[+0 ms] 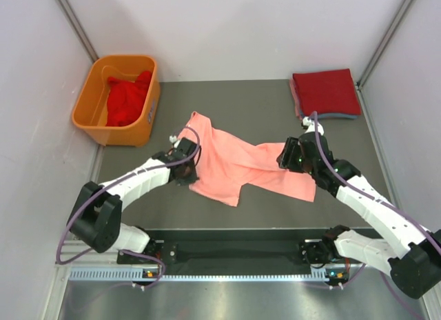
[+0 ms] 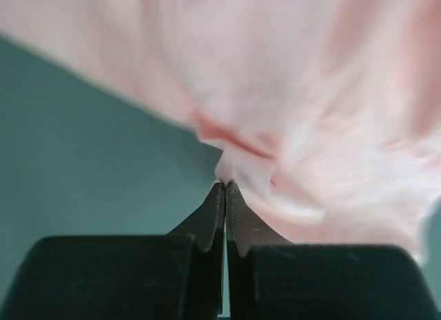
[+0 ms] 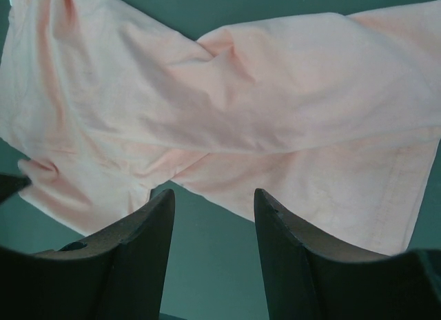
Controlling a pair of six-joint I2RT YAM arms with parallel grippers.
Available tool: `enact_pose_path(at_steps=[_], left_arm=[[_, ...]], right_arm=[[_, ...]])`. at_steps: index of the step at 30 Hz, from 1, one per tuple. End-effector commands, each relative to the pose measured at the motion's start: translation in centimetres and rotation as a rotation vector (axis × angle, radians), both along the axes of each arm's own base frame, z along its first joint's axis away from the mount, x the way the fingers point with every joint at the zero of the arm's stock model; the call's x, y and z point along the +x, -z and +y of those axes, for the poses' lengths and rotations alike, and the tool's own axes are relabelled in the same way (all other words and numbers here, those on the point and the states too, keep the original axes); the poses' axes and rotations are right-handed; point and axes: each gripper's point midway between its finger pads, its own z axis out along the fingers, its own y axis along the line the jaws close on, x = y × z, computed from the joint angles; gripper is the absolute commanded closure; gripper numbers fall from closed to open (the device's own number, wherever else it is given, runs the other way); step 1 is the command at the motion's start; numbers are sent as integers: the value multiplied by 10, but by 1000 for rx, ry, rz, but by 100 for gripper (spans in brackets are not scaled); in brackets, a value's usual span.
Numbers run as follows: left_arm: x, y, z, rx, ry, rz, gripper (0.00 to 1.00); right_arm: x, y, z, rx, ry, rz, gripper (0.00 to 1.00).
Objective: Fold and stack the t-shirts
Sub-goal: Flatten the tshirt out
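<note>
A salmon-pink t-shirt lies crumpled and twisted across the middle of the grey mat. My left gripper sits at its left edge. In the left wrist view the left gripper is shut, with a bunched fold of the pink t-shirt pinched at the tips. My right gripper hovers over the shirt's right part. In the right wrist view the right gripper is open, with bare mat between the fingers and the pink t-shirt just beyond them. Folded red t-shirts are stacked at the back right.
An orange tub stands at the back left with a crumpled red t-shirt inside. Pale walls close in the left, right and back sides. A metal rail runs along the near edge by the arm bases.
</note>
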Motion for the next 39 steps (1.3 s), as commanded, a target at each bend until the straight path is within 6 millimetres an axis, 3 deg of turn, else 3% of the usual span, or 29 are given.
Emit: enact_pose_path(at_steps=[1,2,5,6,8,9,10,11,12,13,15,16,18,19,20,21,22,24,25,29,39], left_arm=[[56,-56,-20,-20,28,-197,100],[71,-71,-24,-21,32,-240,100],[100,-81,-33,17,64,-287,100],[109,-71,-37,27,80,-272,100],[130,-79,-43,28,116,-298,100],[138,-64,-49,24,141,-264,100],[155,-77,-52,12,152,-280,97],[159,-74,-53,12,165,-246,91],[162,-59,-53,37,172,-183,84],[166,-70,-44,99,153,-161,74],[166,-73,-31,164,130,-157,66],[161,-71,-14,229,99,-156,59],[154,-87,-1,224,79,-194,59],[141,-75,9,202,86,-154,58],[139,-88,6,141,92,-199,59],[135,-89,6,99,107,-203,59],[113,-76,-8,-8,206,-196,60],[110,-80,-25,-104,258,-238,61],[104,-70,-23,-105,254,-216,62],[106,-46,-14,-108,232,-159,64],[114,-39,-25,-168,271,-164,63]], right_arm=[[2,-2,3,11,6,-29,50],[1,3,1,9,14,-21,50],[-1,9,-4,-6,35,-8,50],[-2,10,-6,-12,42,-5,50],[-4,11,-10,-22,57,-2,50],[-4,10,-11,-24,59,-5,50],[-4,10,-12,-28,64,-4,50],[-5,9,-13,-29,65,-7,50],[-6,9,-13,-29,65,-7,50],[-6,8,-12,-28,62,-6,50],[-7,6,-12,-28,55,0,50],[-8,5,-12,-24,55,-2,50],[-9,5,-11,-17,48,-1,50],[-8,3,-9,-7,46,-9,50],[-8,2,-8,1,41,-14,49],[-9,2,-6,6,32,-12,50],[-7,1,-4,5,22,-16,50],[-5,1,-2,6,17,-14,50],[-4,1,-1,6,15,-13,50],[-6,-1,2,16,-2,-15,50],[-10,4,0,19,-1,-18,49]])
